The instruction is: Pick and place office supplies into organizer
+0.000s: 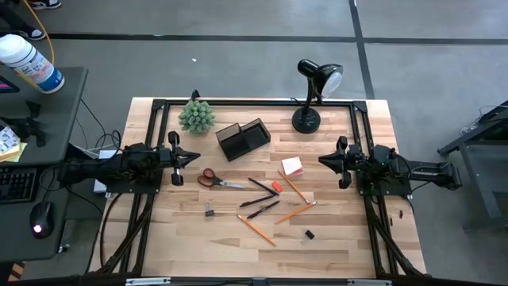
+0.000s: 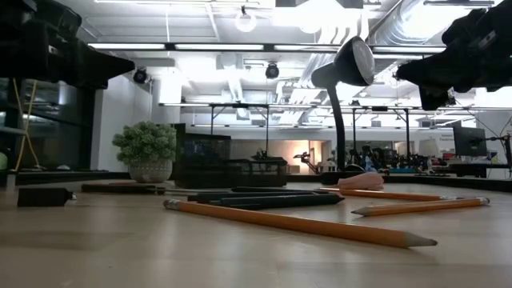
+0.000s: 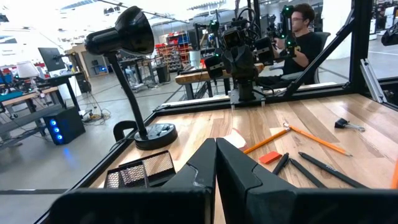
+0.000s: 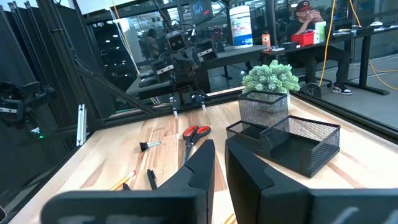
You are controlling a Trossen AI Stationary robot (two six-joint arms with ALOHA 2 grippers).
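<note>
- The office supplies are lying scattered across the middle of the tabletop (image 1: 341, 254), none of them in the organizer (image 1: 244, 138) yet; the organizer is sitting at the far side, between the plant (image 1: 196, 116) and the lamp (image 1: 312, 95).
- The scissors (image 1: 213, 179) are lying nearest the left gripper (image 1: 190, 156), just to its right and slightly nearer, with the red handles toward that gripper and the blades pointing right.
- The sticky-note pad (image 1: 292, 166) and the eraser (image 1: 277, 187) are lying closest to the right gripper (image 1: 327, 160), to its left; an orange pencil (image 1: 295, 188) is running diagonally just beside them.
- The pens (image 1: 263, 208) and two more pencils are lying close together in the middle, roughly midway between the arms, with small clips (image 1: 209, 212) lying nearer.
- The left gripper is hovering at the left edge with its fingers closed on nothing.
- The right gripper is hovering at the right edge, its fingers nearly together and empty.
- Judging by reach, either arm could start; the clustered pens and pencils look likeliest to get disturbed by a grab.
</note>
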